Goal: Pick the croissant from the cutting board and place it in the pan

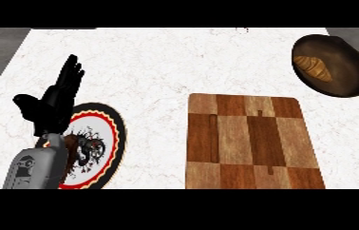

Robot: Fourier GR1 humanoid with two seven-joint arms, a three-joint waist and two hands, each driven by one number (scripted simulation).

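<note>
The golden-brown croissant lies inside the dark round pan at the far right of the counter. The wooden checkered cutting board sits at the lower middle-right with nothing on it. My left hand stands open at the left, fingers straight and pointing up, above a patterned plate. My right hand does not show in the head view.
A round plate with a black, red and white pattern lies at the lower left, partly covered by my left forearm. The white marble counter ends at grey floor along the left edge and top right corner.
</note>
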